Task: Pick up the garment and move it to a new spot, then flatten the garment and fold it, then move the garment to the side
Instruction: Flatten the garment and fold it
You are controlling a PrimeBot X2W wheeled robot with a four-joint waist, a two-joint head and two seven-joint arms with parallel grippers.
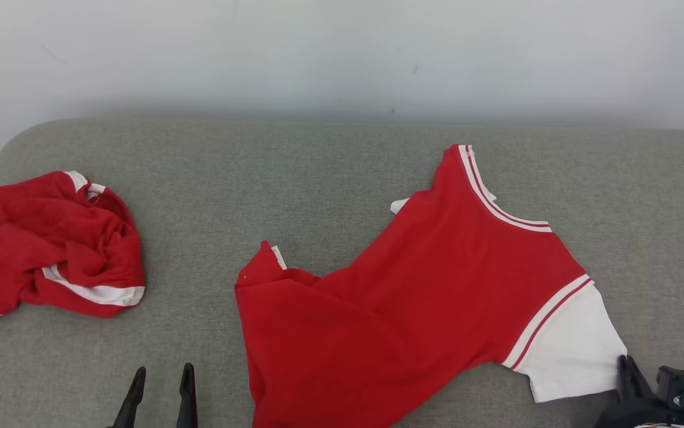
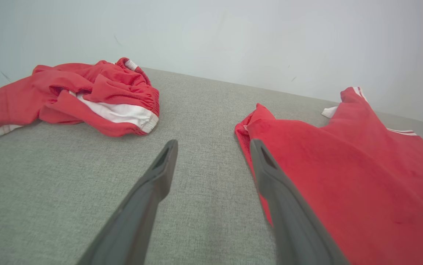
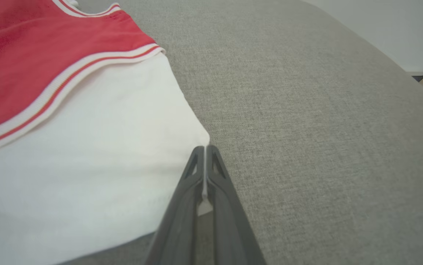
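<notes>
The garment [image 1: 437, 285] is a red shirt with white sleeves and striped trim, spread loosely over the right half of the grey padded surface [image 1: 318, 178]. My right gripper [image 1: 626, 364] sits at the outer corner of its white sleeve [image 3: 68, 147]. In the right wrist view that gripper [image 3: 204, 148] is shut, with a thin strip of white cloth pinched between the fingers. My left gripper [image 1: 162, 371] stands open near the front edge, just left of the shirt's red hem [image 2: 362, 176]. Nothing is between the fingers of the left gripper [image 2: 213, 145].
A second red garment with white bands [image 1: 50, 249] lies crumpled at the far left, and appears in the left wrist view [image 2: 86, 95] too. A pale wall [image 1: 342, 53] rises behind the surface. The surface's rounded right edge [image 3: 399, 66] shows against the wall.
</notes>
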